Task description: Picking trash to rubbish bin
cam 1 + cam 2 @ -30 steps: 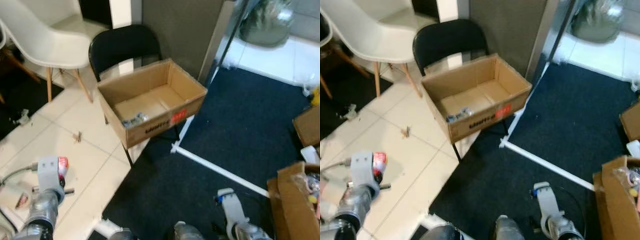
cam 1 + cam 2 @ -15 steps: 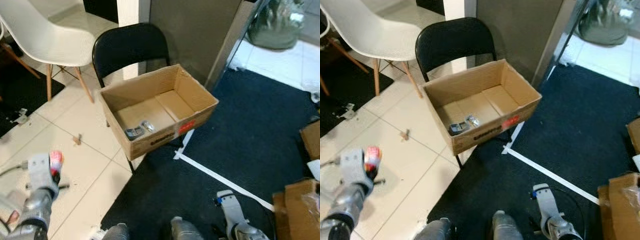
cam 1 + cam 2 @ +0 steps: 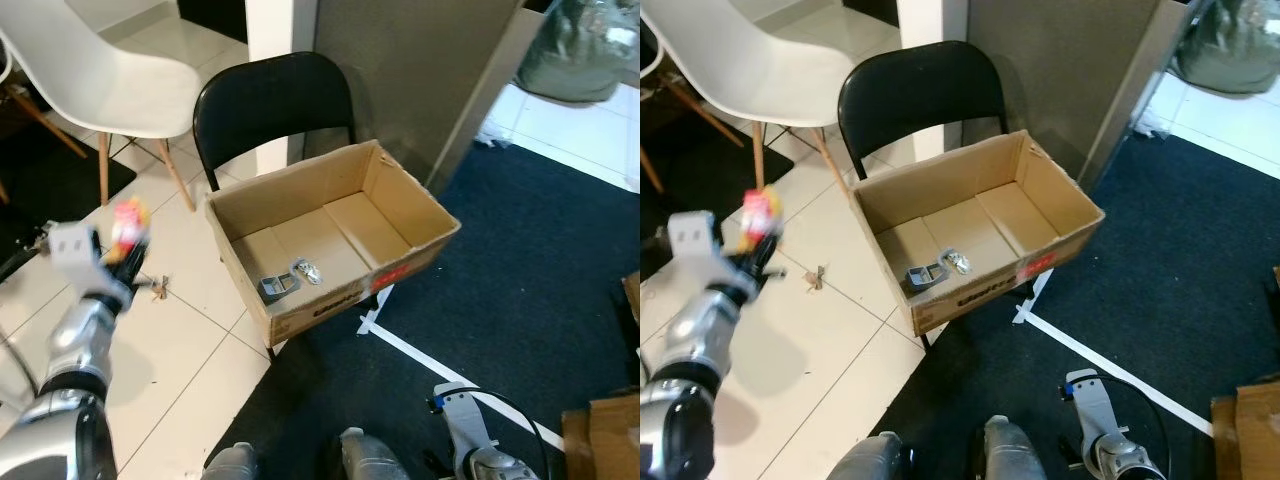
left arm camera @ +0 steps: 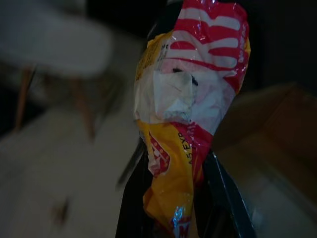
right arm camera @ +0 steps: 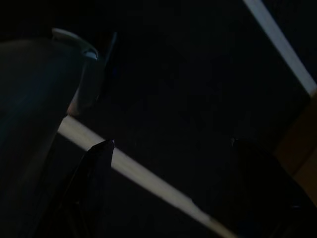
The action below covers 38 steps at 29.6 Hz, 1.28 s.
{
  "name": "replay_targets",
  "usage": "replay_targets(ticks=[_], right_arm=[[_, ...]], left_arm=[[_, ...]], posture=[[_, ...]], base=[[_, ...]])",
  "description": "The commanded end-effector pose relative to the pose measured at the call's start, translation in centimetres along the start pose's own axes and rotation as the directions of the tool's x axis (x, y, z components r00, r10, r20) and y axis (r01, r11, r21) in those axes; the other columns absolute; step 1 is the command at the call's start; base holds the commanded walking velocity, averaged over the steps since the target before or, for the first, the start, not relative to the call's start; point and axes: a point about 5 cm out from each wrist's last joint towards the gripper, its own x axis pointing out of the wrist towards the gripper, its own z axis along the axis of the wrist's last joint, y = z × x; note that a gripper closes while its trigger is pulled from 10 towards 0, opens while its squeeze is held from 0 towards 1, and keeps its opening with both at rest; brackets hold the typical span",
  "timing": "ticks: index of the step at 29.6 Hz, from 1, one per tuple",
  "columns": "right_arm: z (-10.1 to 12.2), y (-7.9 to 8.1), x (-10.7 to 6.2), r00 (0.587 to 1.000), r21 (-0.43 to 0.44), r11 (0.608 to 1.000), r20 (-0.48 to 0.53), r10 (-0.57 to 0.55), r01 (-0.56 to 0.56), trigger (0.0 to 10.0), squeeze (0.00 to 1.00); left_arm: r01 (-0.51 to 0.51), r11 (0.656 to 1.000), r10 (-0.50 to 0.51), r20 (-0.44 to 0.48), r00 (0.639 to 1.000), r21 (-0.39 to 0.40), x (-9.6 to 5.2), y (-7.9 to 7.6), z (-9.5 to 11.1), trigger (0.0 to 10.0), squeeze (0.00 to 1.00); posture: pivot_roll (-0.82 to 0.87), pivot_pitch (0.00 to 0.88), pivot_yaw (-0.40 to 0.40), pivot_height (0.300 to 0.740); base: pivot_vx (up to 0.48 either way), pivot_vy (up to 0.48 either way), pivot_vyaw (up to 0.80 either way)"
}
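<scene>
left gripper (image 4: 178, 198) is clamped on a crumpled red/yellow snack wrapper (image 4: 185, 99), held up in the air over the white tiles, left of the cardboard box (image 3: 330, 235) and well apart from it. the box sits on a black folding chair (image 3: 270, 100) and looks like it's serving as the bin; two small bits of trash (image 3: 290, 280) already lie in its near corner.

risks from here, as i read them:
- the grip is on the lower part of the wrapper only, and most of it stands free above the fingers (image 4: 223, 198). thin foil is slippery, so a fast swing could pull it loose before it reaches the box.
- release too early and it lands on the tile floor (image 3: 190, 330) or catches on the box's near left wall. a light wrapper flutters and won't drop straight.
- the box overhangs the chair seat toward the carpet. a knock from the arm on its rim could shift or tip it.
- the chair back and the white chair (image 3: 90, 60) are near the arm's path, so there is a clip risk on a wide arc.

right gripper (image 5: 168, 188) hangs low and idle over the dark carpet (image 3: 520, 280), fingers spread with nothing between them. a small scrap (image 3: 158, 288) also lies on the tiles near the chair.
</scene>
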Motion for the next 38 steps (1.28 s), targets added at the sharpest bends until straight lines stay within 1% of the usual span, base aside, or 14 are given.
replay_targets(ticks=[1,4,6,9,10,12,14,16,17,18,19,21,30,38], right_arm=[[-0.7,-0.2,-0.1,1.0,0.002,1.0,-0.021,-0.004,0.004,10.0,0.0],[-0.6,-0.3,-0.1,1.0,-0.001,1.0,-0.021,-0.005,0.005,10.0,0.0],[-0.6,-0.5,-0.2,1.0,-0.004,1.0,-0.019,-0.008,0.008,10.0,0.0],[-0.6,-0.6,-0.2,1.0,-0.006,1.0,-0.019,-0.01,0.01,10.0,0.0],[-0.7,-0.7,-0.2,1.0,-0.008,1.0,-0.019,-0.012,0.012,10.0,0.0],[-0.8,-0.9,-0.3,1.0,-0.013,1.0,-0.022,-0.016,0.016,10.0,0.0],[-0.8,-0.9,-0.3,1.0,-0.013,1.0,-0.022,-0.016,0.016,10.0,0.0],[-0.9,-1.0,-0.3,0.999,-0.014,1.0,-0.024,-0.021,0.021,10.0,0.0],[-0.9,-1.0,-0.3,0.999,-0.001,1.0,-0.019,-0.025,0.025,10.0,0.0],[-0.9,-1.0,-0.3,0.999,-0.001,1.0,-0.019,-0.025,0.025,10.0,0.0],[-1.1,-1.0,-0.3,0.999,0.02,0.999,-0.029,-0.03,0.031,10.0,0.0],[-1.2,-1.0,-0.3,0.999,0.017,0.999,-0.033,-0.029,0.03,10.0,0.0],[-1.4,-0.8,-0.3,0.999,0.022,0.999,-0.045,-0.026,0.027,10.0,0.0],[-1.4,-0.7,-0.3,0.998,0.023,0.999,-0.048,-0.031,0.032,10.0,0.0]], left_arm=[[0.047,0.999,-0.047,-0.006,0.999,0.006,0.4,-1.0,-0.2,10.0,0.0],[0.068,0.998,-0.068,0.002,0.998,0.012,1.0,-1.6,0.1,10.0,0.0],[0.096,0.995,-0.096,0.008,0.995,0.012,1.7,-2.6,0.3,10.0,0.0],[0.105,0.994,-0.105,-0.01,0.994,0.009,2.0,-3.1,0.0,10.0,0.0],[0.115,0.993,-0.115,-0.04,0.993,0.004,2.1,-3.6,-0.6,10.0,0.0],[0.145,0.989,-0.144,-0.139,0.98,-0.006,1.9,-4.6,-2.4,10.0,0.0],[0.145,0.989,-0.144,-0.139,0.98,-0.006,1.9,-4.6,-2.4,10.0,0.0],[0.188,0.981,-0.195,-0.235,0.952,-0.052,1.4,-5.5,-4.3,10.0,0.0],[0.206,0.978,-0.207,-0.287,0.935,-0.033,1.1,-5.8,-5.1,10.0,0.0],[0.206,0.978,-0.207,-0.287,0.935,-0.033,1.1,-5.8,-5.1,10.0,0.0],[0.222,0.975,-0.216,-0.353,0.91,-0.023,0.5,-6.2,-6.3,10.0,0.0],[0.223,0.974,-0.216,-0.367,0.905,-0.022,0.3,-6.3,-6.6,10.0,0.0],[0.204,0.978,-0.201,-0.398,0.895,-0.034,-0.4,-6.0,-7.5,10.0,0.0],[0.182,0.983,-0.173,-0.422,0.89,-0.019,-0.8,-5.7,-8.0,10.0,0.0]], posture=[[0.07,0.132,-0.022,0.74],[0.07,0.13,-0.024,0.74],[0.06,0.133,-0.03,0.74],[0.06,0.138,-0.035,0.74],[0.05,0.14,-0.036,0.74],[0.03,0.147,-0.035,0.74],[0.03,0.147,-0.035,0.74],[0.03,0.151,-0.032,0.74],[0.02,0.155,-0.029,0.74],[0.02,0.155,-0.029,0.74],[0.02,0.16,-0.02,0.74],[0.02,0.16,-0.02,0.74],[0.02,0.17,-0.011,0.74],[0.02,0.172,-0.009,0.74]], base=[[0.296,0.0,0.0],[0.296,0.0,0.0],[0.27,0.0,0.0],[0.251,0.0,0.0],[0.0,0.0,0.0],[0.0,0.0,0.0],[0.0,0.0,0.0],[0.0,0.0,0.0],[0.0,0.0,0.0],[0.0,0.0,0.0],[0.0,0.0,0.0],[0.0,0.0,0.0],[0.0,0.0,-0.76],[0.0,0.0,-0.76]])
